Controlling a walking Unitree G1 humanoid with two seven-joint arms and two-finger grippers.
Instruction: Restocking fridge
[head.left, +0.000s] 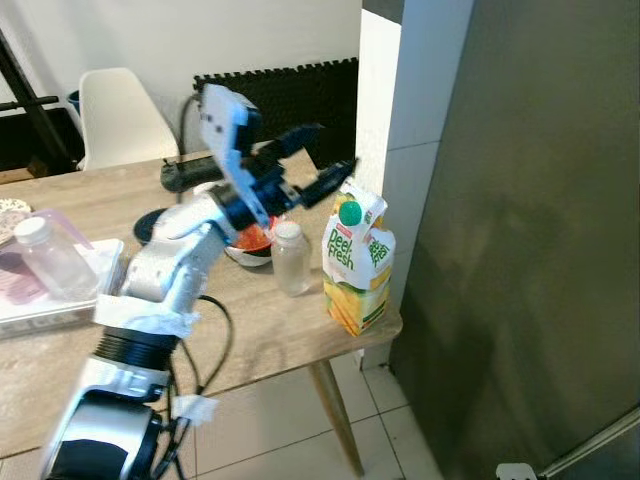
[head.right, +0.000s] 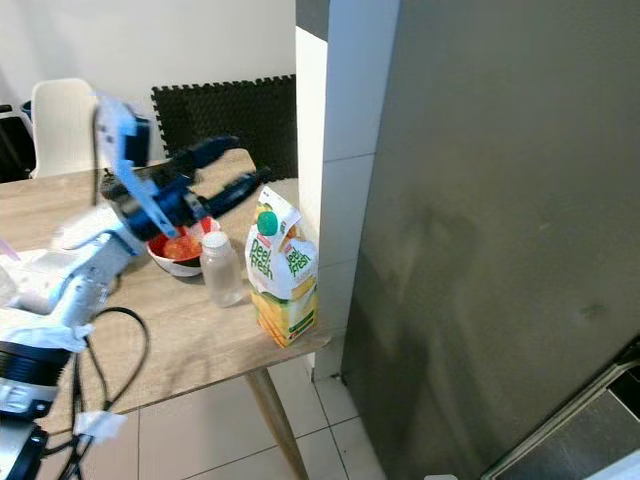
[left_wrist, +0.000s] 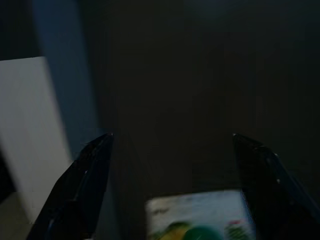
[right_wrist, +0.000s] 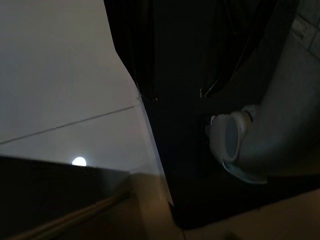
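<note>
A yellow-and-white juice carton with a green cap stands upright at the right corner of the wooden table. My left gripper hovers open just above and behind the carton's top, fingers spread wide. In the left wrist view the carton's top lies low between the two black fingers. A small clear plastic bottle stands just left of the carton. The dark grey fridge rises to the right, door shut. The right wrist view is dim and shows floor and a dark shape.
A bowl of red food sits behind the small bottle. A larger clear bottle lies on a tray at the table's left. A white chair and a black foam mat stand behind. A white pillar flanks the fridge.
</note>
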